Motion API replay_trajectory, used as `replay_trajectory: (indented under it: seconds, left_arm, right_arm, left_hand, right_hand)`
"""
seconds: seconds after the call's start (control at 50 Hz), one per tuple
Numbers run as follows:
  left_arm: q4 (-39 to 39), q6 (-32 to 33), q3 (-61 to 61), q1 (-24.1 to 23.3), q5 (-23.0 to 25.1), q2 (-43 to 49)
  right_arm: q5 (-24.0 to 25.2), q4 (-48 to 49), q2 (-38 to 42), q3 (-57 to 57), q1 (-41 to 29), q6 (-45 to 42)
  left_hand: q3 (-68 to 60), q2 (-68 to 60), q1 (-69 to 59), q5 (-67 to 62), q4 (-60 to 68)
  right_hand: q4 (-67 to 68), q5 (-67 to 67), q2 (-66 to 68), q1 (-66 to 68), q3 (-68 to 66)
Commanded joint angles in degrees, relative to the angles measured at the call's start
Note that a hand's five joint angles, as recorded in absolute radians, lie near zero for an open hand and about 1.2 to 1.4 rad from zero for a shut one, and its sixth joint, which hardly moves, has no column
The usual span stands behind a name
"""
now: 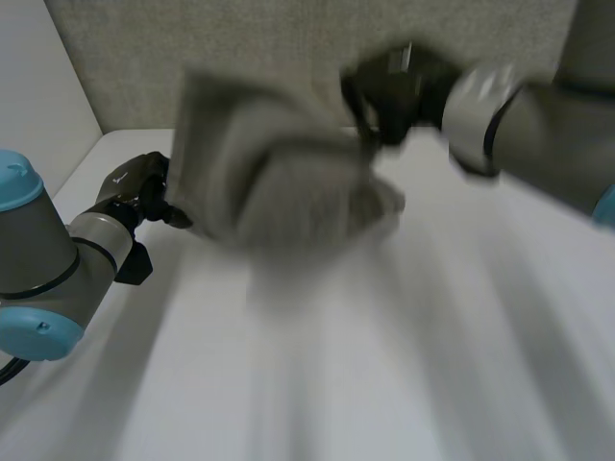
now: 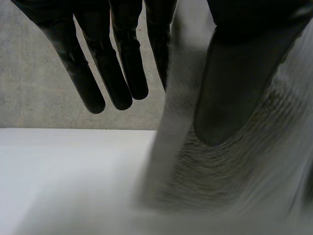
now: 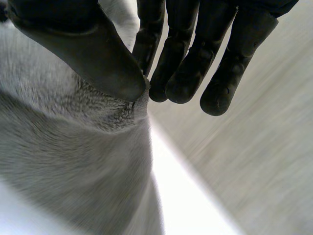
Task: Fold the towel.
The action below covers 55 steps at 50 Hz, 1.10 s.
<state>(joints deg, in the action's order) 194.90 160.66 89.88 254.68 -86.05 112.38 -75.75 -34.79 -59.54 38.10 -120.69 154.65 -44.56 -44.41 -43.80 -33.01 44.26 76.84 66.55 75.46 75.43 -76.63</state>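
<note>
Towel [image 1: 279, 182]: grey terry cloth, bunched and lifted above the white tabletop [image 1: 384, 365], held at one point. Nearest to me, in front of the towel, I see bare tabletop. At the towel's left edge sits the left robot hand [image 1: 144, 187]. From its wrist camera I read the cloth running up between the thumb [image 2: 234, 88] and the straight fingers [image 2: 117, 73], with the hand partly open, so this robot hand does not pinch the towel. The towel's lower folds sag close to the tabletop; whether they touch it I cannot tell. Farther back, at the towel's upper right corner, the right robot hand [image 1: 394, 91] grips higher up. Its wrist camera shows its thumb [image 3: 93, 54] clamping the towel's hemmed edge against its fingers [image 3: 181, 63]. Behind the towel stands a grey wall [image 1: 240, 38].
</note>
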Motion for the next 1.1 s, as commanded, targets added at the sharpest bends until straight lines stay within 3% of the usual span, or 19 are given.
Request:
replay_trajectory:
  seconds: [0.02,0.14,0.24,0.34,0.48,0.62,0.66,0.72,0.76,0.84,0.94,0.98,1.0,1.04,1.1]
  left_arm:
    - [0.1,0.3,0.0,-0.2,-0.5,-0.2]
    - [0.5,0.3,-0.1,-0.2,-1.1,-0.2]
    - [0.7,0.3,0.0,-0.4,-1.1,-0.2]
    - [0.7,0.3,0.2,-0.5,-1.4,-0.2]
    - [0.7,0.3,0.3,-0.3,-3.3,-0.4]
    - [1.1,0.4,1.5,-0.1,-5.0,-1.4]
    - [1.2,0.4,1.6,0.0,-5.0,-1.5]
    - [1.2,0.4,1.6,-0.1,-5.1,-1.5]
    - [1.2,0.4,1.6,-0.2,-5.0,-1.5]
    - [1.2,0.4,1.7,-0.7,-5.0,-1.5]
    - [1.2,0.4,1.8,-0.8,-5.0,-1.5]
    - [1.2,0.4,1.7,-0.8,-5.1,-1.5]
    - [1.3,0.4,1.7,-0.8,-5.1,-1.5]
    - [1.3,0.4,1.7,-0.8,-5.1,-1.5]
    - [1.3,0.4,1.7,-0.7,-5.2,-1.5]
  right_arm:
    - [-2.5,0.4,0.9,26.1,0.5,-20.8]
    - [-2.7,1.7,-1.0,23.3,0.2,-19.6]
    - [-2.6,5.7,-3.5,9.3,-1.3,-11.3]
    - [-3.4,13.0,-4.6,-15.6,-4.2,5.3]
    - [-6.0,18.3,-4.3,-23.3,-5.9,15.3]
    - [-5.3,11.7,-0.8,-11.4,-5.8,9.6]
    - [-5.6,6.3,3.4,-4.3,-5.9,-1.0]
    - [-6.1,4.1,5.7,-1.3,-6.1,-6.6]
    - [-7.7,0.7,9.4,3.3,-6.3,-16.0]
    - [-10.7,0.3,11.7,5.0,-6.2,-18.6]
    - [-12.5,0.4,11.3,-2.0,-6.2,-18.2]
    - [-12.3,1.5,9.2,-14.8,-6.2,-16.1]
    - [-12.3,1.5,9.2,-14.9,-6.2,-16.0]
    - [-11.7,6.9,5.9,-27.4,-6.1,-9.6]
    - [-11.0,10.5,4.1,-31.9,-6.2,-5.8]
  left_hand:
    - [3.0,2.9,2.3,1.5,-2.7]
    - [3.6,3.4,2.8,2.0,-3.3]
    - [4.1,3.9,3.3,2.5,-3.8]
    - [4.4,4.3,3.6,2.8,-4.1]
    - [5.9,5.8,5.2,4.4,-5.6]
    - [7.1,6.9,6.3,5.5,-6.8]
    - [7.1,6.9,6.3,5.5,-6.8]
    - [7.3,7.1,6.5,5.7,-7.0]
    - [7.3,7.1,6.5,5.7,-7.0]
    - [7.9,7.8,7.2,6.4,-7.6]
    - [7.9,7.8,7.2,6.4,-7.6]
    - [7.9,7.8,7.2,6.4,-7.6]
    - [7.9,7.8,7.2,6.4,-7.6]
    - [8.1,8.0,7.3,6.5,-7.8]
    - [8.3,8.1,7.5,6.7,-8.0]
  right_hand:
    - [3.2,3.5,4.5,4.6,-3.4]
    - [3.2,3.5,4.5,4.6,-3.4]
    - [3.2,3.5,4.5,4.6,-3.4]
    - [3.2,3.5,4.5,4.6,-3.4]
    - [3.2,3.5,4.5,4.6,-3.4]
    - [3.2,3.5,4.5,4.6,-3.4]
    - [3.2,3.5,4.5,4.6,-3.4]
    - [3.2,3.5,4.5,4.6,-3.4]
    - [3.2,3.5,4.5,4.6,-3.4]
    - [3.2,3.5,4.5,4.6,-3.4]
    - [3.2,3.5,4.5,4.6,-3.4]
    - [3.2,3.5,4.5,4.6,-3.4]
    - [3.2,3.5,4.5,4.6,-3.4]
    - [3.2,3.5,4.5,4.6,-3.4]
    - [3.2,3.5,4.5,4.6,-3.4]
